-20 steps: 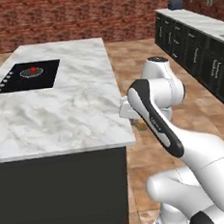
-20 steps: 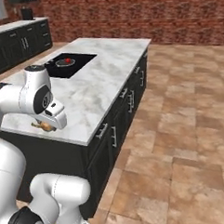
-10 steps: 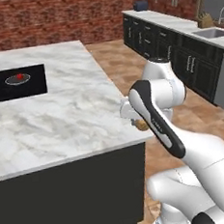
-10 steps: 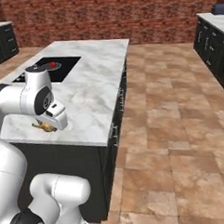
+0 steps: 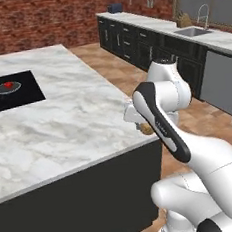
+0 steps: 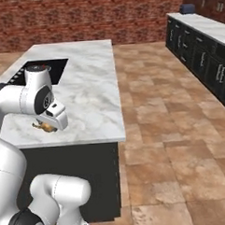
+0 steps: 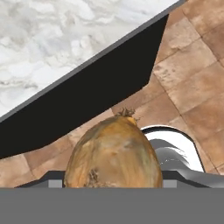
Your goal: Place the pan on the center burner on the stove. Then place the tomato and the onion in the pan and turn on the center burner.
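One onion (image 7: 113, 153) sits pinched in the pincer (image 5: 145, 128), whose jaws stand fairly wide around the tan bulb; in the hand view the bulb sits right up against the camera, its dry root tuft pointing away. The pincer hangs at the near corner of the marble desk (image 5: 73, 117), just past its edge, above the brown tiled floor (image 6: 180, 129). Far from the pincer, at the desk's other end, lies the black stove (image 5: 10, 93); the pan (image 5: 7, 88) rests on it with the red tomato (image 5: 8, 84) inside. No writing can be read anywhere. Beyond the pincer, across the floor, runs a row of dark cabinets (image 5: 146, 44) with a sink (image 5: 193, 31).
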{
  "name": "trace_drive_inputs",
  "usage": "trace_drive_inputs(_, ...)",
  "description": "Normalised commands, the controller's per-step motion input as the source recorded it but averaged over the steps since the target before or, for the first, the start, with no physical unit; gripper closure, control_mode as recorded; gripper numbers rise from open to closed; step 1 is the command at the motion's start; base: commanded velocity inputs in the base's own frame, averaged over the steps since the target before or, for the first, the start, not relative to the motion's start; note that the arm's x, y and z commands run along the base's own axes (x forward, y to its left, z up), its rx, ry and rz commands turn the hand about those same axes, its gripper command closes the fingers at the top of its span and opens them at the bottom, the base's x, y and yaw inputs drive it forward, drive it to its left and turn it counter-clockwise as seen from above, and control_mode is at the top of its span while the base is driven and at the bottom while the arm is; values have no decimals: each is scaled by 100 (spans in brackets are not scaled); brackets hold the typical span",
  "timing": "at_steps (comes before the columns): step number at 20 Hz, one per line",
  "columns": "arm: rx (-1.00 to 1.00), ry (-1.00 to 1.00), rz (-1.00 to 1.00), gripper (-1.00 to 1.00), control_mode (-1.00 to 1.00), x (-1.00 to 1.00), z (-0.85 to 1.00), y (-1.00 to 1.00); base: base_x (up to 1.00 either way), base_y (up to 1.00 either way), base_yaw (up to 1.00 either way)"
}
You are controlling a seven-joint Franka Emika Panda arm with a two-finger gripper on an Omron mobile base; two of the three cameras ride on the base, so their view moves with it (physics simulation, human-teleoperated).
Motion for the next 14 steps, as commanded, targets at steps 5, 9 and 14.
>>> trace_drive_inputs(5, 0, 0, 0, 100, 100, 0, 0, 0, -49, 66, -32)
trace_drive_inputs(9, 0, 0, 0, 100, 100, 0, 0, 0, -62, 57, -31)
trace_drive_inputs(14, 0, 0, 0, 100, 100, 0, 0, 0, -45, 62, -31)
